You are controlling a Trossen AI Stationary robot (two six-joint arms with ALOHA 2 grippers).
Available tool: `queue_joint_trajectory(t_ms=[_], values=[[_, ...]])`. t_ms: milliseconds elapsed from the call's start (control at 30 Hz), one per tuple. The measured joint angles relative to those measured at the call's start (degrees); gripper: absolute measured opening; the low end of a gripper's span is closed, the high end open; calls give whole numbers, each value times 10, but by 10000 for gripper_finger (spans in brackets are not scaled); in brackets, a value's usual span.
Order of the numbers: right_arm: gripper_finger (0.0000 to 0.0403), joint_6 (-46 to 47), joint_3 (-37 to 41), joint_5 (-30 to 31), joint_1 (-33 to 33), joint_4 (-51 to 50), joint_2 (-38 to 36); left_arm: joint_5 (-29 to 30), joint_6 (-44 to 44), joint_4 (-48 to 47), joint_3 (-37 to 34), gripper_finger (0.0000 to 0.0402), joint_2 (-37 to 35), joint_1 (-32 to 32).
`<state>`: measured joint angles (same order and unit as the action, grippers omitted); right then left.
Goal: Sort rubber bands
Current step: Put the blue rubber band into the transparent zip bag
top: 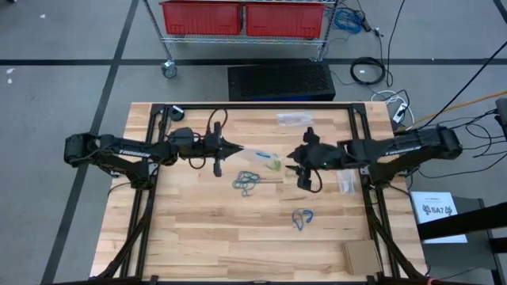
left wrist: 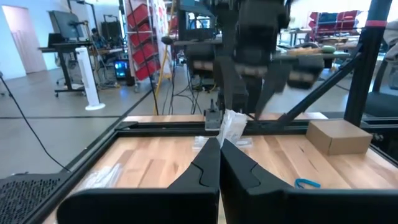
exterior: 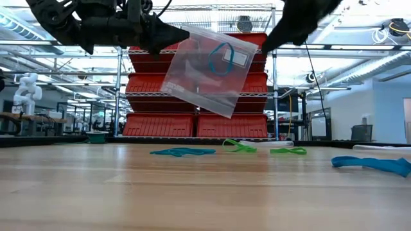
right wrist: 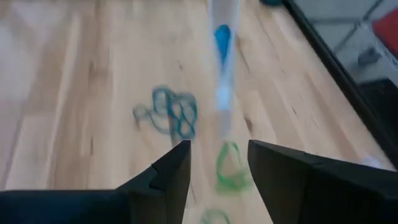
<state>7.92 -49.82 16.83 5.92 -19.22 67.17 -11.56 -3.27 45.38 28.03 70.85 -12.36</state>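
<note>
- The left gripper [top: 236,149] was raised above the middle of the wooden table [top: 198,237], its fingers [left wrist: 208,163] pressed together on one corner of a clear plastic bag [exterior: 209,67].
- The bag hung tilted in the air between the two arms, well clear of the tabletop, as the low view showed.
- One bright blue rubber band [exterior: 221,58] sat inside the bag near its upper part; the right wrist view showed the same band [right wrist: 222,38] through the edge-on bag [right wrist: 224,68].
- The right gripper [top: 291,156] hovered near the bag's other end, just beside it, with its fingers [right wrist: 177,168] spread apart and nothing between them.
- A cluster of dark grey-blue rubber bands [top: 247,182] lay on the table below and between the two grippers; in the low view it showed as a flat teal tangle [exterior: 182,152].
- Green rubber bands [top: 273,164] lay on the wood just beyond that cluster, under the hanging bag; the low view showed two of them [exterior: 239,147] [exterior: 288,151] apart from each other.
- A small group of bright blue rubber bands [top: 302,218] lay nearer the front edge of the table, well apart from the grey-blue cluster.
- A second clear bag [top: 293,119] lay flat near the far edge of the table, and another [top: 346,181] lay under the right arm.
- A small cardboard box [top: 360,256] stood at the front right corner of the table.
- Red bins [top: 242,17] sat on a wire rack beyond the table.
</note>
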Motion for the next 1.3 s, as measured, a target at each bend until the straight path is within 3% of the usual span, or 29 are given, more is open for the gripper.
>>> queue_joint_trajectory(t_ms=[100,233,333,500,600,967,1300], values=[[153,-15,91,9,0,161,-6,0,0,8,0,0,0,0],[143,-26,156,18,-8,301,5,0,0,8,0,0,0,0],[109,-42,171,50,-10,360,16,0,0,8,0,0,0,0],[16,-84,171,60,-14,424,31,0,0,8,0,0,0,0],[7,-102,171,57,-14,448,31,0,0,8,0,0,0,0],[0,-118,153,52,-18,451,29,-6,0,8,0,0,0,3],[0,-123,52,52,-30,258,29,-26,0,2,0,0,0,12]])
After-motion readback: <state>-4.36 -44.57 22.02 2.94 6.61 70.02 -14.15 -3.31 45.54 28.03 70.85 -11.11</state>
